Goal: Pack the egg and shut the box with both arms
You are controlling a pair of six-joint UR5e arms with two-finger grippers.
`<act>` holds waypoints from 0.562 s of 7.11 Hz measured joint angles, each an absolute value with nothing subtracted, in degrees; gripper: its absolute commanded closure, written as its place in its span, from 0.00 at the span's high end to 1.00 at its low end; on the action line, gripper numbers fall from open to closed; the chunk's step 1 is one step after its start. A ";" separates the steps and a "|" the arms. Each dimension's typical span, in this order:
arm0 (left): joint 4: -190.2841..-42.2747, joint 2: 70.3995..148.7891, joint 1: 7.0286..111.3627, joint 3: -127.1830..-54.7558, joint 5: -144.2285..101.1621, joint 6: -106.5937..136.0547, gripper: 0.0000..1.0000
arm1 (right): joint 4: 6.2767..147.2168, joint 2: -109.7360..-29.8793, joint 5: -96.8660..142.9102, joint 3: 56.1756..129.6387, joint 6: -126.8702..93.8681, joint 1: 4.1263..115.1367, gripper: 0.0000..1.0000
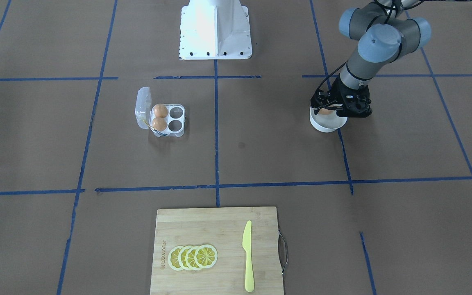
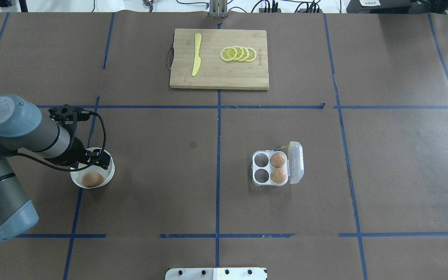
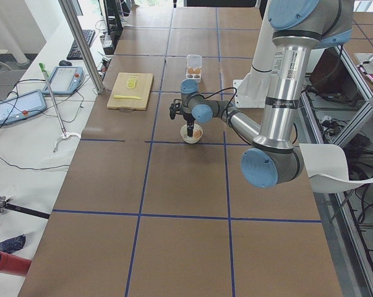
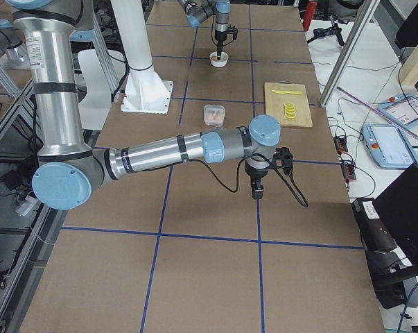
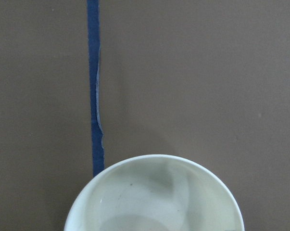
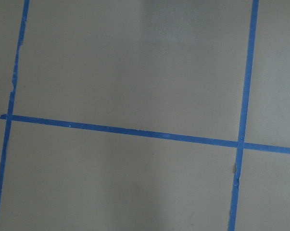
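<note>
Packing is part done: two eggs (image 2: 278, 160) sit in the box (image 2: 253, 168), two cups are bare and the lid (image 2: 296, 162) is open. The third egg (image 2: 93, 179) lies free in the bowl (image 2: 111, 171). The left pincer (image 2: 97, 160) hovers at its rim holding nothing; it is open wide. The right pincer (image 4: 257, 191) hangs over the counter (image 2: 161, 155), state unclear. Brown paper carries a grid of blue tape (image 2: 218, 155); a board (image 2: 216, 77) holds lemon slices (image 2: 238, 54) and a knife (image 2: 196, 54).

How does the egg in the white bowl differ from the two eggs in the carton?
The bowl egg lies loose in the round white bowl; the carton eggs each sit in their own cup of the carton. The bowl egg has the left gripper above its bowl; the carton eggs have no arm near. All three look alike in tan-brown colour and size.
</note>
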State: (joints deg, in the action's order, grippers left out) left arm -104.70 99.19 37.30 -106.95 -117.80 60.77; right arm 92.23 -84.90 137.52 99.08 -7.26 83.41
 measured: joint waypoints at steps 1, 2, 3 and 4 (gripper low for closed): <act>-104.52 99.24 37.05 -106.91 -117.78 60.72 0.87 | 91.01 -84.90 138.20 97.90 -7.27 83.41 1.00; -104.45 99.24 36.84 -106.81 -117.78 60.68 0.85 | 88.88 -84.90 139.19 96.32 -7.32 83.41 1.00; -104.43 99.22 36.60 -106.62 -117.78 60.64 0.85 | 87.20 -84.86 139.85 95.32 -7.43 83.41 1.00; -104.42 99.15 36.30 -106.41 -117.77 60.57 0.85 | 86.46 -84.74 140.14 94.92 -7.50 83.41 1.00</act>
State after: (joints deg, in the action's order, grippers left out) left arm -104.42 99.15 36.30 -106.41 -117.77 60.57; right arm 86.46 -84.74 140.14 94.92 -7.50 83.41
